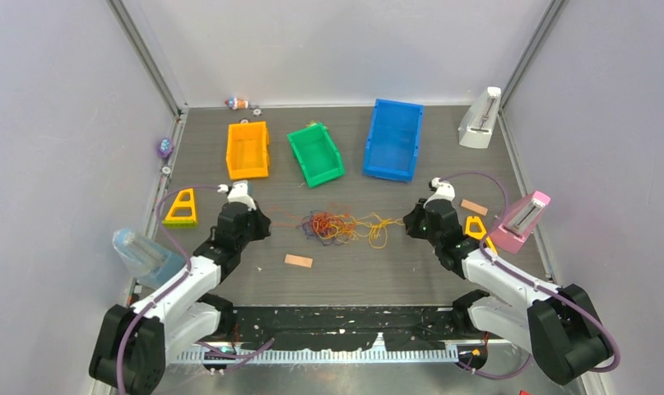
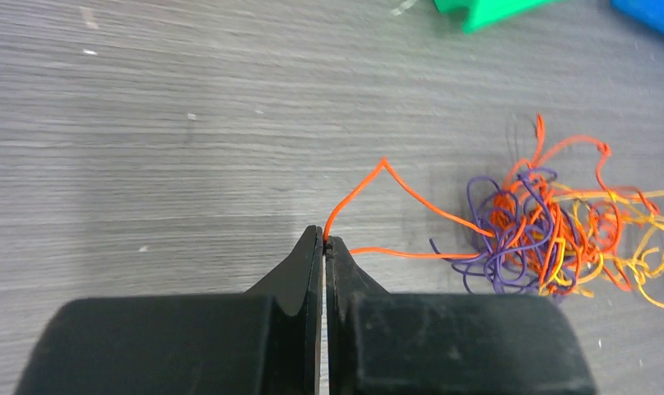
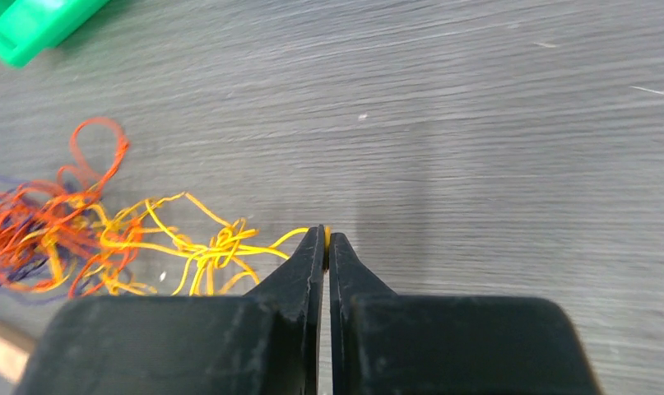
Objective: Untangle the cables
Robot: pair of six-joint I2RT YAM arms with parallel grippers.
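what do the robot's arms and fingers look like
Both alike: the left arm and right arm have white links, black joints and bases, and a lilac hose looping alongside. The fingers are matte black, flat-faced, tapering to pointed tips.

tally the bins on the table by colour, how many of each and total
orange bin: 1
green bin: 1
blue bin: 1
total: 3

Grey table (image 1: 353, 280) carries tangled cables (image 1: 336, 224) and coloured bins (image 1: 248, 152).
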